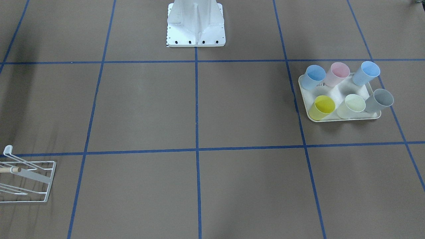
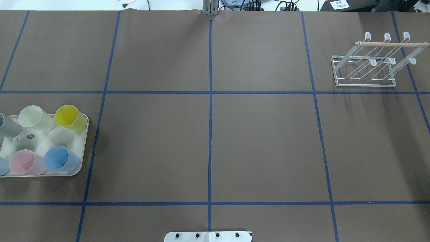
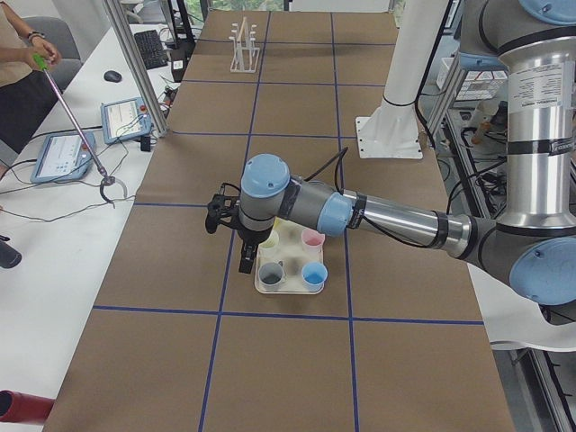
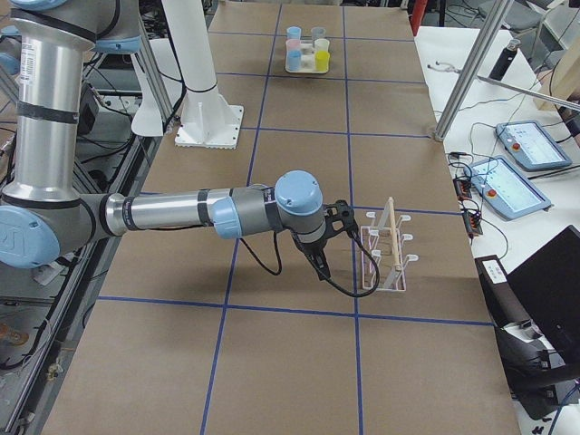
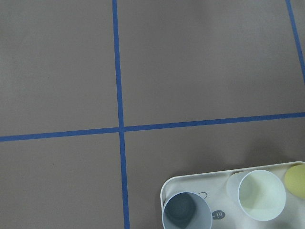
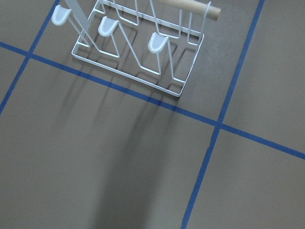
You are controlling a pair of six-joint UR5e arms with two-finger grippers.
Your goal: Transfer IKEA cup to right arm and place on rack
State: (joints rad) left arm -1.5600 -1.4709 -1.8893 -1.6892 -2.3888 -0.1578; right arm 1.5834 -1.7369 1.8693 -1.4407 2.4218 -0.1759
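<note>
the cups (image 2: 58, 158) stand mouths up on the tray (image 2: 50, 174), on the robot's left side. there are six, and none is lifted yet. the left gripper (image 3: 244, 265) hangs over the tray's edge, near the grey cup (image 5: 186, 212). the right gripper (image 4: 322, 270) hangs just beside the rack (image 2: 364, 72), well apart from the cups. both show only in the side views, so i cannot tell how wide their fingers are. to pick well, i think the left one should go straight down on one cup. it should squeeze softly, not bump the cups next to it, and leave room for the other gripper to grab.
</note>
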